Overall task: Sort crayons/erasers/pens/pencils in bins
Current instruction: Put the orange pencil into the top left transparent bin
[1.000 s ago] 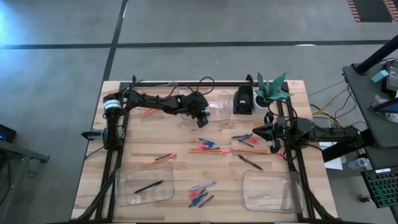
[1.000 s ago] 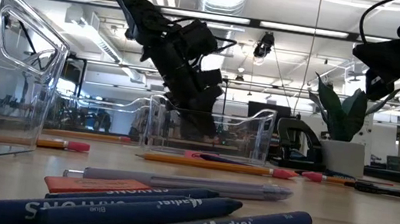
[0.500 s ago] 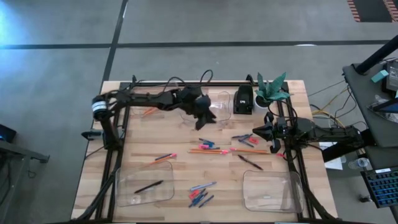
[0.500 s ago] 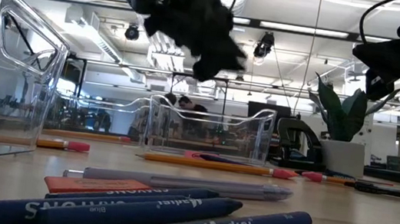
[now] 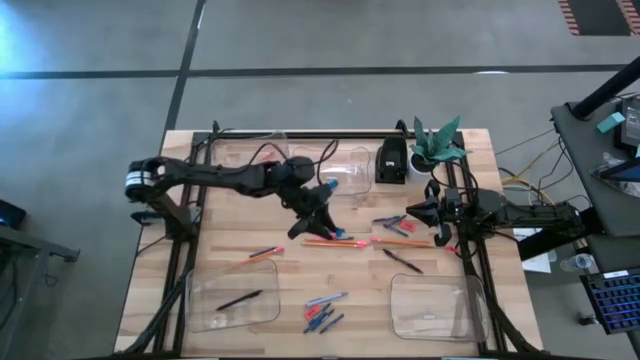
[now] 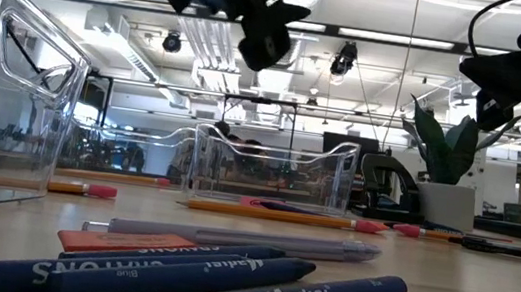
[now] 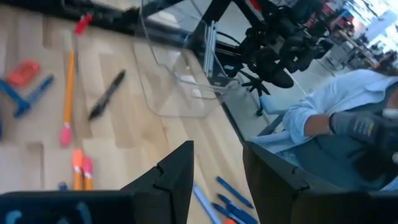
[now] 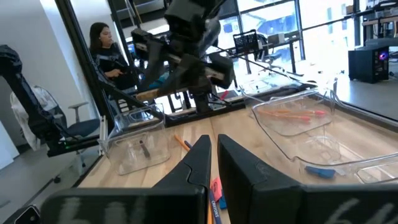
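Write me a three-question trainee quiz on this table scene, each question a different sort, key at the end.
1. True or false: the left claw is open and empty.
2. Which bin holds a lone pen? A) the near-left bin B) the near-right bin C) the far-left bin
3. Fill in: the right claw waits beside the potted ____.

Key:
1. True; its fingers stand apart with nothing between them.
2. A
3. plant
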